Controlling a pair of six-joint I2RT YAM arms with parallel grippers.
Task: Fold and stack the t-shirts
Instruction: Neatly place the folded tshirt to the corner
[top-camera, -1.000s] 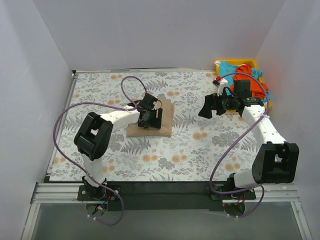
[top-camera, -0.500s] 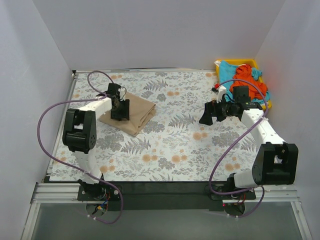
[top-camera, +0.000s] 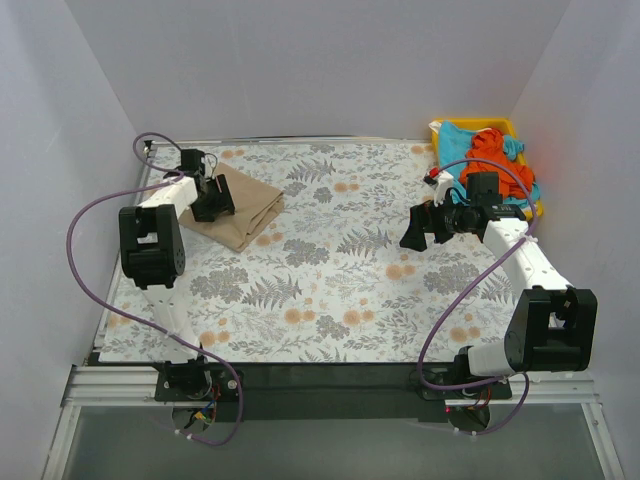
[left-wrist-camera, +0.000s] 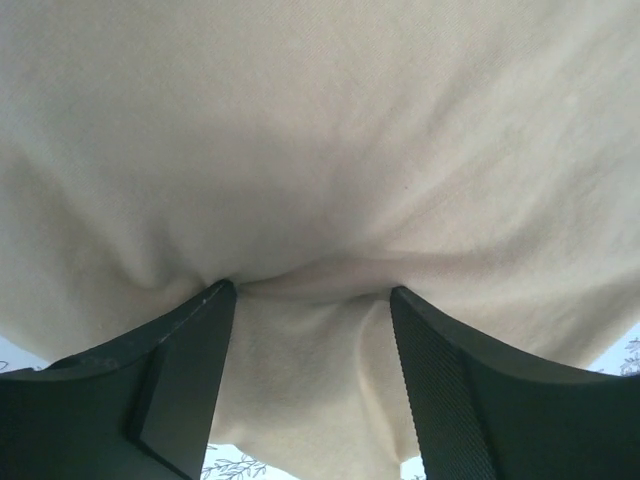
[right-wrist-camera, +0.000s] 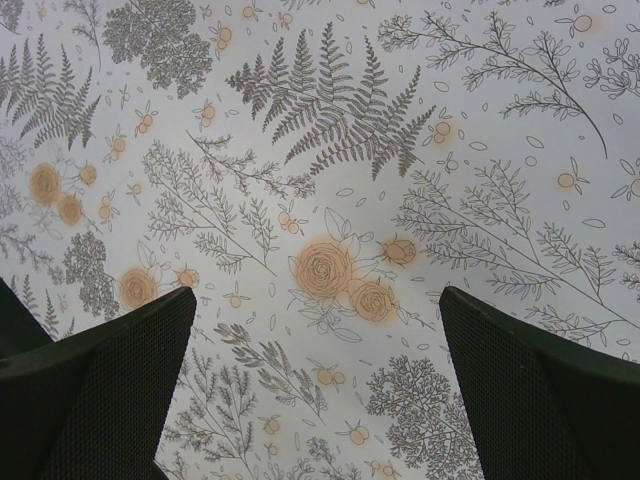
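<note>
The folded tan-beige t-shirt lies at the far left of the floral table. My left gripper sits on its left part. In the left wrist view the tan shirt fills the frame and a fold of it lies between the spread fingers of the left gripper. My right gripper hovers open and empty over the table's right middle; the right wrist view shows the right gripper with only floral cloth under it. The orange-red t-shirt and the turquoise-blue t-shirt lie bunched in the tray.
The yellow plastic tray stands at the far right corner, close behind the right arm. White walls enclose the table on three sides. Purple cables loop over both arms.
My left gripper has dragged the folded tan shirt from the table's middle left to the far left. The right gripper has barely moved.
</note>
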